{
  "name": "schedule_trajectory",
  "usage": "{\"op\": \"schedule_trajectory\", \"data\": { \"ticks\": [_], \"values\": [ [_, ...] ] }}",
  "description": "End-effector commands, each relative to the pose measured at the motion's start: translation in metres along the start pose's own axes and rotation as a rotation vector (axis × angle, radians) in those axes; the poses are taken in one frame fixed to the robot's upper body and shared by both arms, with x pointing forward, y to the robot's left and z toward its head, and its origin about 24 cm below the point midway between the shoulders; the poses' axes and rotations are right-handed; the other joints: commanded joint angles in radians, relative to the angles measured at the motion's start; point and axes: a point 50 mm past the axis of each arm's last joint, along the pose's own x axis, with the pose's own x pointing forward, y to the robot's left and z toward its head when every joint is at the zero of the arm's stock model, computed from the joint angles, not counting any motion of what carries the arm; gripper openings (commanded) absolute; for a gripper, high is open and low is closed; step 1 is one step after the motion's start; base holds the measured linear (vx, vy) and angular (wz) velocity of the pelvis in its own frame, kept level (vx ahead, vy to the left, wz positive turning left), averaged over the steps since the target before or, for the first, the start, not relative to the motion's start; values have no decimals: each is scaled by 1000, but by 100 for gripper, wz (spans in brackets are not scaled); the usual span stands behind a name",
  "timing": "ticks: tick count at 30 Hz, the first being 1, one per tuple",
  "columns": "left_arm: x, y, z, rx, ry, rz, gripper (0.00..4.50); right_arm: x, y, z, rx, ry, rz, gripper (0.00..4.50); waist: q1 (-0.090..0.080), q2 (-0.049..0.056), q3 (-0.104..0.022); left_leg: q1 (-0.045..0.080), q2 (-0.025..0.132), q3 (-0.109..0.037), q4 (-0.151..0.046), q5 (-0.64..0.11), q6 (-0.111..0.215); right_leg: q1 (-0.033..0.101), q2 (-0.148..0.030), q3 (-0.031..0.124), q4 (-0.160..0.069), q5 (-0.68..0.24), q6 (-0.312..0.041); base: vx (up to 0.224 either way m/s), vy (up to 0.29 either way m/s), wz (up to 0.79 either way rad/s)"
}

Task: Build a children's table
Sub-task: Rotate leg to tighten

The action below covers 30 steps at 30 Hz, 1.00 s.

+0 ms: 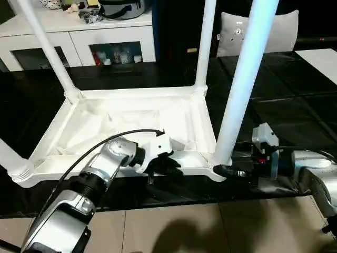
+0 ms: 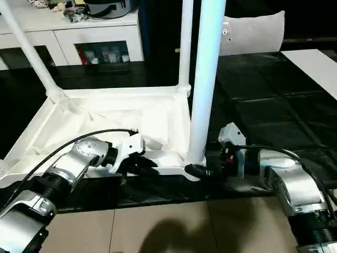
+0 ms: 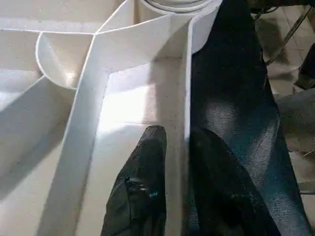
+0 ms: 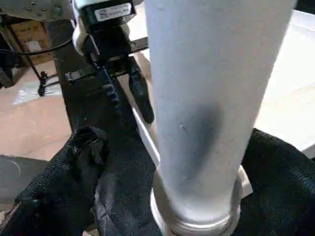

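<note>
Left pincer (image 1: pixel 167 164): fingers (image 3: pixel 142 196) straddle thin near rim wall of children's table (image 1: pixel 131 124), one finger inside, one outside, narrow gap, pinching rim. Right pincer (image 4: pixel 197 187): spread wide, one finger each side of near-right leg (image 1: pixel 243 79) at its socket base. Children's table upside down on black mat (image 1: pixel 295 100) on work table, legs pointing up. White cabinet (image 1: pixel 79 37) beyond far edge of mat.

Children's table (image 1: pixel 131 124) upside down on work table, legs up; low cabinet (image 1: pixel 79 39) behind it.
</note>
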Motion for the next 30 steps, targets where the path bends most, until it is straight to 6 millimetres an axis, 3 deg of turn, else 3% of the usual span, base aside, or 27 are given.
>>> {"op": "schedule_trajectory", "data": {
  "ticks": [1, 5, 12, 14, 16, 19, 30],
  "values": [
    [-4, 2, 3, 12, -14, -13, 38, 2, -1, 5, -13, -20, 15, 450, 8, -26, -64, -12, 30, -4, -66, -116, 100, 61, -58, 41, -68, -343, -165, 0, 0, 0],
    [-4, 1, 1, 25, 0, -29, 12, 2, -2, 5, -13, -19, 17, 450, 9, -24, -65, -11, 32, -3, -65, -116, 105, 61, -59, 41, -65, -316, -181, 0, 0, 0],
    [-3, -3, -3, 27, 10, -62, 3, 4, -5, 6, -20, -23, 12, 450, 8, -25, -65, -11, 31, -3, -64, -113, 103, 62, -59, 40, -63, -310, -188, 0, 0, 0],
    [-3, -4, -3, 35, 11, -75, 0, 4, -9, 6, -6, -26, 6, 422, 8, -30, -65, -11, 32, -2, -65, -108, 103, 62, -59, 41, -62, -314, -188, 0, 0, 0],
    [-4, -5, -3, 39, 11, -81, 0, 4, -10, 6, 6, -28, 13, 422, 9, -30, -65, -9, 32, -1, -64, -104, 104, 60, -59, 42, -62, -307, -193, 0, 0, 0],
    [-5, -6, -3, 56, 26, -86, 0, 5, -11, 7, 29, -31, 45, 380, 11, -29, -66, -10, 33, -2, -63, -99, 109, 62, -60, 42, -58, -290, -199, 0, 0, 0],
    [-7, -5, -4, 47, 28, -83, 0, 9, -11, 2, 76, -6, 114, 291, 11, -30, -66, -12, 32, -1, -63, -98, 109, 62, -59, 41, -59, -303, -192, 0, 0, 0]
  ]
}}
